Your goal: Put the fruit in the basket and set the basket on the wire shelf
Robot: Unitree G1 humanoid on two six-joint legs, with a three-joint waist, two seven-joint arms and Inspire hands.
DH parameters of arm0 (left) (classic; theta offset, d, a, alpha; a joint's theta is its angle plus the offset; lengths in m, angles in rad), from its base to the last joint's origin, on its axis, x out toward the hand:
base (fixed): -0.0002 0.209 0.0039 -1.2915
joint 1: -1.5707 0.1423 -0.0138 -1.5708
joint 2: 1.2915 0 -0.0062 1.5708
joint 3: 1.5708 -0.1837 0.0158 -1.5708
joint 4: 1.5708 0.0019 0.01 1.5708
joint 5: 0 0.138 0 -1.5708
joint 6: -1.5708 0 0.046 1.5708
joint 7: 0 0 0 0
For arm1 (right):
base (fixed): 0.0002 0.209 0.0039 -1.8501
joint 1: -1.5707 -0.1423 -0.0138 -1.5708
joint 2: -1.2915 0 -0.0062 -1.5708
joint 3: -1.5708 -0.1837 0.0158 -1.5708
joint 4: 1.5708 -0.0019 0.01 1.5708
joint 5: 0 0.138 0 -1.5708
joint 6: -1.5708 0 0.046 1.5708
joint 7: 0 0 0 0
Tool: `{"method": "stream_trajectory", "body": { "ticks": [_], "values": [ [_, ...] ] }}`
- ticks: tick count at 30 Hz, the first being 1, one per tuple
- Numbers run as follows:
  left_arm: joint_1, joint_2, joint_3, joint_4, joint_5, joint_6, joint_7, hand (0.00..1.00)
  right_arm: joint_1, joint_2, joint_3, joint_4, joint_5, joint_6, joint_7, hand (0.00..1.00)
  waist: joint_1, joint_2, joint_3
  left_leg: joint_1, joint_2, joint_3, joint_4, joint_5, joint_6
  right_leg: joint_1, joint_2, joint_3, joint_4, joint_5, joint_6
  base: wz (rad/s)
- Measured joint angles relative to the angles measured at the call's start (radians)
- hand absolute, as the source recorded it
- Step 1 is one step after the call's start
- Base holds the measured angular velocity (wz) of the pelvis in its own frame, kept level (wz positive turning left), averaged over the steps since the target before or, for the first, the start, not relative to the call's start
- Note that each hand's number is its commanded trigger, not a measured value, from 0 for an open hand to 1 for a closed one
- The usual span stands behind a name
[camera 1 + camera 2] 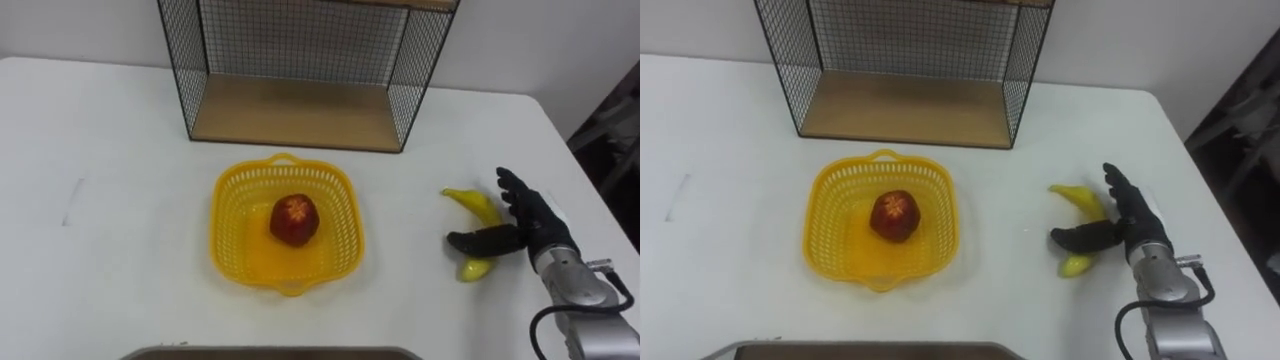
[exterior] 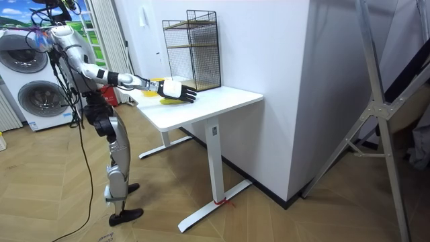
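At the right edge of the table (image 1: 120, 250) the right hand (image 1: 535, 225) straddles the banana (image 1: 478, 205), thumb across its far-to-near length, fingers straight, basket (image 1: 228, 220) to its left.

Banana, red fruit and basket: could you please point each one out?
Banana (image 1: 478, 205): left eye view, upper yellow half.
Red fruit (image 1: 294, 221): left eye view, its middle.
Basket (image 1: 222, 215): left eye view, left wall.

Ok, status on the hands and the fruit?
Right hand open at banana, thumb across it. Apple in basket; banana on table, right of basket. Nothing between them; wire shelf behind basket.
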State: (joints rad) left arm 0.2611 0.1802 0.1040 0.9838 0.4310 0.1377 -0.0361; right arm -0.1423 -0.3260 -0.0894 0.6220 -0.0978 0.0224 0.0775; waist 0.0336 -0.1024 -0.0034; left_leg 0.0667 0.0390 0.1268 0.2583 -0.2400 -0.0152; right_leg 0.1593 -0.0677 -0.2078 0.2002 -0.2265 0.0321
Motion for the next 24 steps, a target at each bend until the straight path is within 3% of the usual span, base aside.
{"method": "stream_trajectory", "body": {
  "ticks": [7, 8, 9, 10, 17, 24],
  "values": [
    [-0.004, -0.004, 0.000, 0.000, 0.032, 0.033, -0.016, 0.00, -0.013, -0.003, -0.021, 0.045, -0.102, -0.010, 0.042, 0.00, 0.000, 0.014, -0.0059, -0.008, 0.001, -0.029, 0.014, 0.001, -0.002, 0.010, 0.000, -0.046, 0.001, 0.000, 0.000, 0.12],
    [-0.003, -0.004, 0.000, 0.000, 0.032, 0.034, -0.016, 0.00, -0.016, -0.003, -0.021, 0.052, -0.105, -0.010, 0.045, 0.38, 0.001, 0.014, -0.0056, -0.004, 0.001, -0.030, 0.014, 0.001, -0.002, 0.014, 0.000, -0.046, 0.001, 0.000, 0.000, 0.05],
    [-0.001, -0.004, 0.001, 0.001, 0.033, 0.037, -0.016, 0.00, -0.021, -0.004, -0.020, 0.071, -0.114, -0.010, 0.048, 0.62, 0.001, 0.014, -0.0076, 0.000, 0.001, -0.032, 0.015, 0.001, -0.002, 0.018, 0.000, -0.047, 0.001, 0.000, 0.000, 0.00],
    [-0.002, -0.004, 0.001, 0.003, 0.033, 0.037, -0.015, 0.00, -0.024, -0.005, -0.020, 0.083, -0.131, -0.010, 0.056, 0.97, 0.003, 0.014, -0.0074, 0.000, 0.000, -0.032, 0.016, 0.001, -0.002, 0.019, 0.000, -0.047, 0.001, 0.000, -0.001, 0.00],
    [-0.030, -0.003, 0.031, 0.058, 0.056, 0.039, -0.016, 0.00, -0.040, -0.021, -0.041, 0.119, -0.228, -0.012, 0.070, 1.00, 0.007, 0.014, -0.0073, -0.020, 0.000, -0.059, 0.049, -0.003, 0.000, 0.020, 0.001, -0.071, 0.002, 0.002, -0.003, 0.10],
    [-0.030, -0.002, 0.048, 0.054, 0.083, 0.045, -0.014, 0.00, -0.040, -0.053, -0.048, 0.149, -0.380, -0.003, 0.024, 1.00, 0.055, 0.011, -0.0068, -0.018, -0.001, -0.057, 0.052, -0.003, 0.000, 0.032, 0.001, -0.074, -0.005, 0.002, -0.004, 0.01]
  ]
}}
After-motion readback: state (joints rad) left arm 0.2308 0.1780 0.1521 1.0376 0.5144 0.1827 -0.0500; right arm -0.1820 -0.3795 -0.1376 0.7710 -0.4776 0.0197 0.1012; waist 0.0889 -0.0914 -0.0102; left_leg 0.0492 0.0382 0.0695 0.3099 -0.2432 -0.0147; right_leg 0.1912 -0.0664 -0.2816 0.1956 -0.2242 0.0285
